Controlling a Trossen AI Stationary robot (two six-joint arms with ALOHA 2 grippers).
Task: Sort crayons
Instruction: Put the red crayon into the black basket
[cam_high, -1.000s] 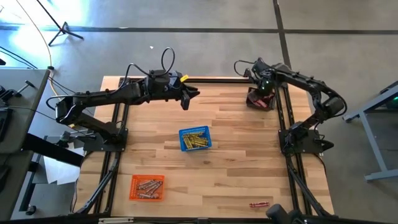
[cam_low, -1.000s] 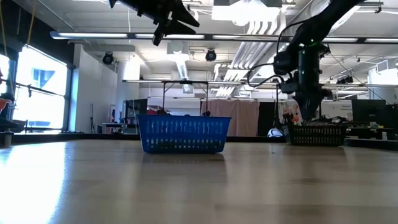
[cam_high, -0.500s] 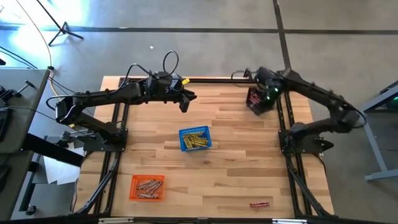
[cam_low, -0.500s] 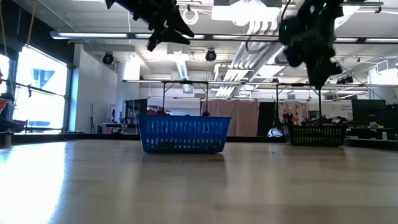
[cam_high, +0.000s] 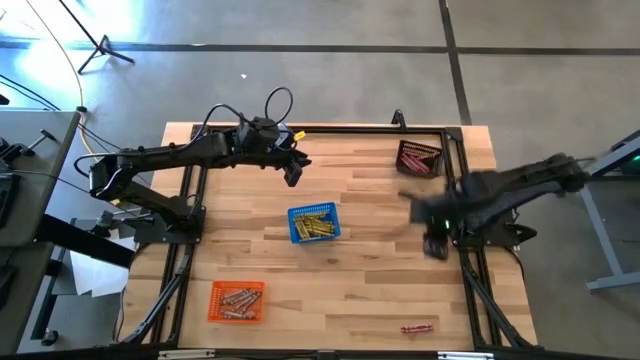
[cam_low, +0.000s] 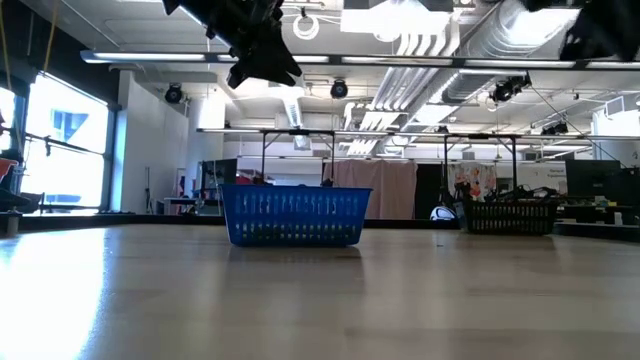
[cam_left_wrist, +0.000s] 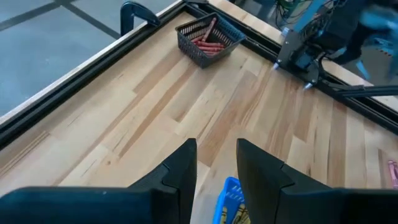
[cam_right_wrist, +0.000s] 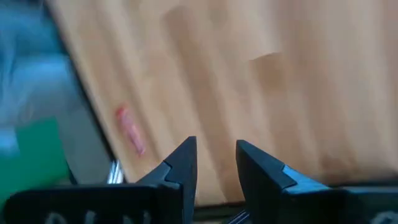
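Three baskets on the wooden table (cam_high: 370, 250): blue basket (cam_high: 314, 223) mid-table w/ yellow crayons (cam_high: 318, 226); orange basket (cam_high: 236, 300) near front-left w/ tan crayons (cam_high: 238, 298); dark basket (cam_high: 418, 158) at back-right w/ red crayons (cam_left_wrist: 210, 38). One red crayon (cam_high: 417, 328) lies loose at front edge. Left gripper (cam_high: 293, 172) hangs above table behind blue basket, fingers apart, nothing held. Right gripper (cam_high: 436, 246) is over the right side, fingers apart, empty. Room beyond: ceiling ducts, window.
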